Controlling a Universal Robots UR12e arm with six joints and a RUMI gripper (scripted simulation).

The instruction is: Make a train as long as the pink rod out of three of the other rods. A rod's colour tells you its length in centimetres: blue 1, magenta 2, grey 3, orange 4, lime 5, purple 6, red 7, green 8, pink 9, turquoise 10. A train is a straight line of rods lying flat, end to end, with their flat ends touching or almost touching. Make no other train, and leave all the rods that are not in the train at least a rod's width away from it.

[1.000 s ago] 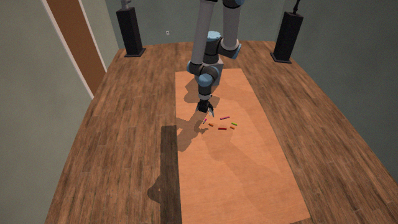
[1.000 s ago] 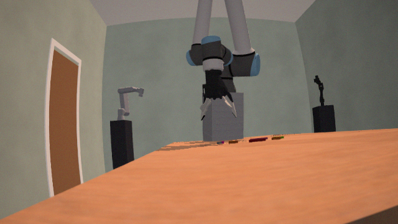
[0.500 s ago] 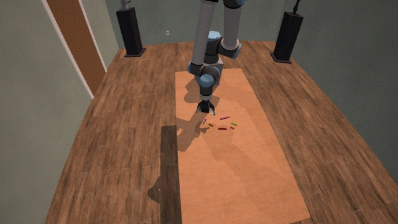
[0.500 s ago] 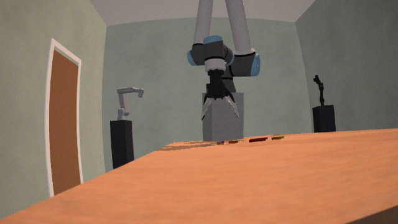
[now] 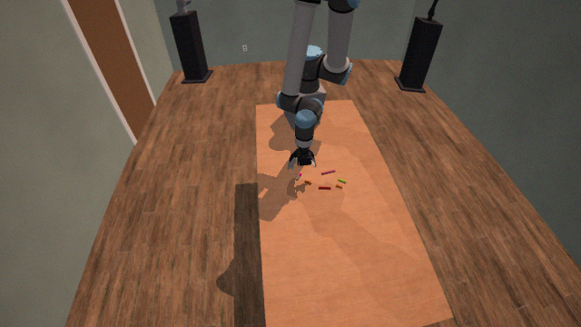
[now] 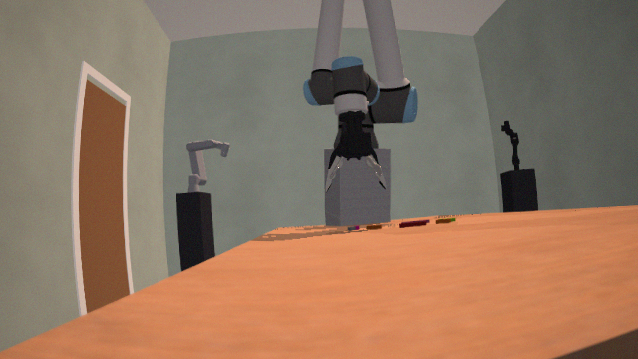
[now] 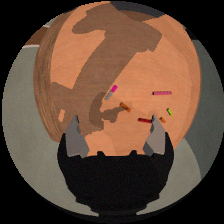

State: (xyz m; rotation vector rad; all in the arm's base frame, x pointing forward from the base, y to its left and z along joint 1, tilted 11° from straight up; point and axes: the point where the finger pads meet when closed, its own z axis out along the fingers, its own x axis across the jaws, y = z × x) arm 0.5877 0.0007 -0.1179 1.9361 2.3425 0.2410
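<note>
Hanging above the surface [image 5: 390, 254] toward its far edge, the gripper [image 5: 302, 160] has jaws spread wide, holding nothing; pink rod [image 5: 328, 172] lies near, well inside both side edges.

The counter [image 5: 345, 254] below the pincer [image 5: 301, 160] looks like smooth, matt, pale orange wood with faint grain. Around it the floor [image 5: 182, 191] is darker brown plank wood, streaked and matt. The pincer's body looks like black matt plastic, and its fingers [image 6: 331, 178] like dull grey metal with a slight sheen. Above it, the arm's tubes [image 5: 300, 41] are smooth grey with a soft gloss, and its joint caps [image 5: 307, 119] look like blue plastic. The rods [image 5: 324, 187] just ahead of the pincer are plain, evenly coloured and matt.
</note>
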